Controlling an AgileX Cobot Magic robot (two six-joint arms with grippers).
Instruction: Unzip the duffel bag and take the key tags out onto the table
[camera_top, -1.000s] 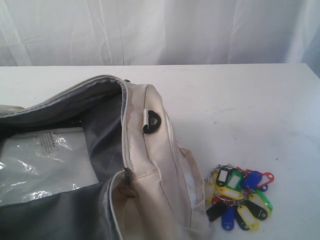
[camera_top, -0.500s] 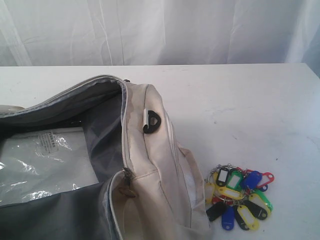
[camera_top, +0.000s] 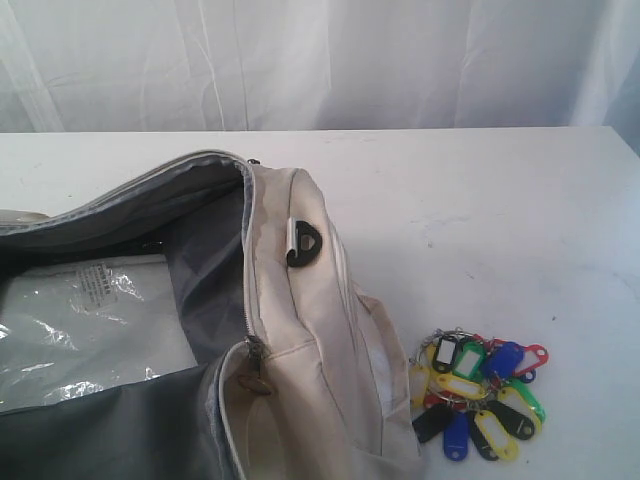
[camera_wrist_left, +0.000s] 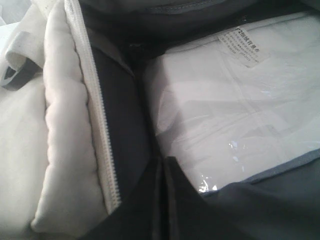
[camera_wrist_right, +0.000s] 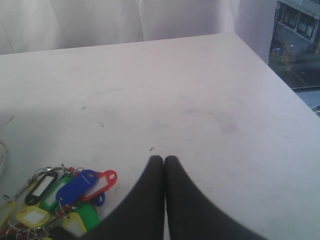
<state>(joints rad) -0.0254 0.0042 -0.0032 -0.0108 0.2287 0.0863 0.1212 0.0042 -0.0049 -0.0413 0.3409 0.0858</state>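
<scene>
The cream duffel bag (camera_top: 300, 330) lies unzipped at the left of the table (camera_top: 470, 200), its dark grey lining (camera_top: 205, 270) showing. The bunch of coloured key tags (camera_top: 480, 395) rests on the table just right of the bag, and shows in the right wrist view as key tags (camera_wrist_right: 65, 192). My right gripper (camera_wrist_right: 164, 160) is shut and empty, above bare table beside the tags. My left gripper (camera_wrist_left: 164, 162) is shut with something thin between its fingers, over the bag's open mouth near the zipper teeth (camera_wrist_left: 100, 130). Neither gripper shows in the exterior view.
A clear plastic-wrapped white packet (camera_top: 85, 320) with a printed label (camera_wrist_left: 245, 47) lies inside the bag. A black D-ring (camera_top: 303, 243) sits on the bag's end. A white curtain (camera_top: 320, 60) hangs behind the table. The table's right edge (camera_wrist_right: 280, 75) is near.
</scene>
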